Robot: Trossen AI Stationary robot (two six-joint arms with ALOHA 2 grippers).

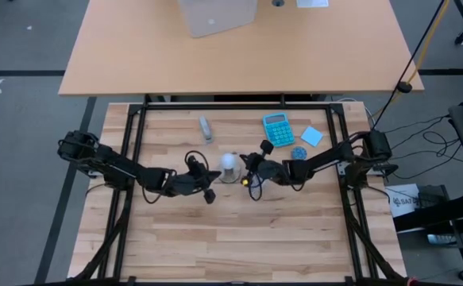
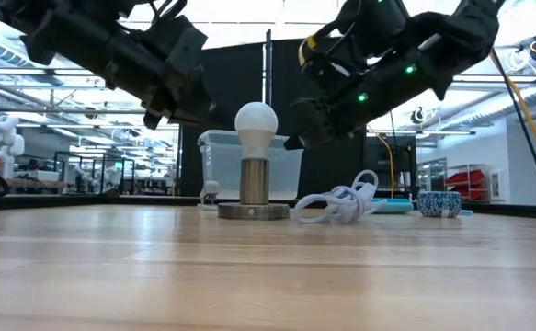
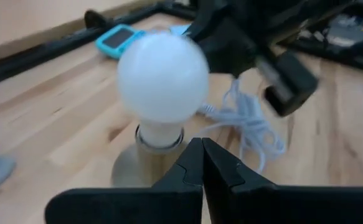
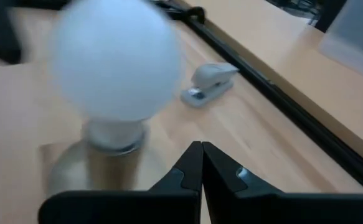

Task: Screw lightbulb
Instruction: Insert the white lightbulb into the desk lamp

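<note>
A white lightbulb [image 2: 256,122] stands upright, its narrow end in a metal socket [image 2: 254,182] on a round base [image 2: 254,211] at mid-table. In the high view my left gripper [image 1: 210,195] is just left of the lightbulb [image 1: 229,162] and slightly nearer, shut. My right gripper [image 1: 253,191] is just right of it and also shut. Each wrist view shows closed fingertips short of the bulb: my left gripper [image 3: 202,155] before the bulb [image 3: 162,78], my right gripper [image 4: 202,155] before the bulb [image 4: 116,62]. Neither touches it.
A coiled white cable [image 2: 346,204] lies right of the base. Farther back are a grey stapler [image 1: 206,128], a teal calculator [image 1: 277,129], a blue note pad [image 1: 311,136] and a small blue round thing [image 1: 299,152]. A black frame [image 1: 239,106] borders the table.
</note>
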